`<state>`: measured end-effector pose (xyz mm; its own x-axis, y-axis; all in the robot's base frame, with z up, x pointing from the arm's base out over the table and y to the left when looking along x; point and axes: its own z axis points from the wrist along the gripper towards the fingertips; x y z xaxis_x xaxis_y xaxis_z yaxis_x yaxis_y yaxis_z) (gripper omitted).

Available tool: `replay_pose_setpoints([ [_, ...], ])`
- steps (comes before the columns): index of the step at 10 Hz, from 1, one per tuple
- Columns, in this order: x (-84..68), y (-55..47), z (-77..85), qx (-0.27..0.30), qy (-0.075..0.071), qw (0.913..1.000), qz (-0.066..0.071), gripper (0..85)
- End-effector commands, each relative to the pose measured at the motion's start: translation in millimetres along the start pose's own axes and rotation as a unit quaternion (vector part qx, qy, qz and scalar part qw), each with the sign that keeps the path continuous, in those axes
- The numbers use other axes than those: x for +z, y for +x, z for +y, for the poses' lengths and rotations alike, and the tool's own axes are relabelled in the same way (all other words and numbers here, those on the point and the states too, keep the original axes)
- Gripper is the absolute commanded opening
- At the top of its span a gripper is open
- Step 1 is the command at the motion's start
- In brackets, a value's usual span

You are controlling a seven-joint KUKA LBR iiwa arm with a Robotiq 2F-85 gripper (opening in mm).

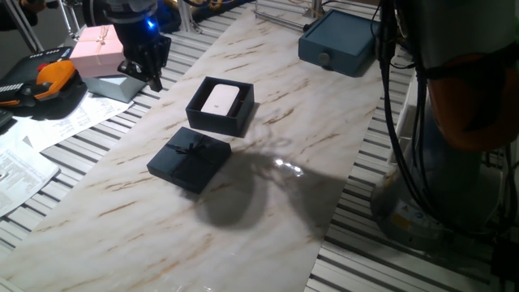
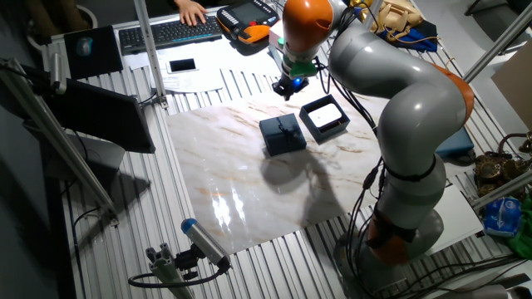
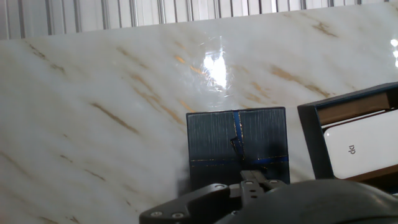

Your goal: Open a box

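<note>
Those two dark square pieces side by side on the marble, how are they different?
The dark navy square lid has a closed top with a thin ribbon bow; the dark navy box base is open upward and shows a white insert. The lid looks flatter, the base deeper. Both are square, navy and rest on the marble slab.

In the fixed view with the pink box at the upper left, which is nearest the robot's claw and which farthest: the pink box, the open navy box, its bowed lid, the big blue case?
From the gripper:
1. Pink box, just beside it, toward the left edge.
2. Open navy box, to its right on the marble.
3. Lid, lying below the open box. Items 2 and 3 are close to call.
4. Blue case, far right, plainly farthest.
</note>
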<state>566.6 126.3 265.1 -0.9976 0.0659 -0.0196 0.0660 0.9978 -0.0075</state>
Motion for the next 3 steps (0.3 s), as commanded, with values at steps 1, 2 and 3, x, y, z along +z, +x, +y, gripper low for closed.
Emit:
replay_pose_setpoints([
  [1,-0.3,0.3,0.0,0.000,0.000,1.0000,0.000,0.0],
  [2,-1.0,0.9,-0.2,0.002,0.000,1.0000,-0.001,0.0],
  [3,-1.6,1.3,-0.5,0.002,0.002,1.0000,-0.001,0.0],
])
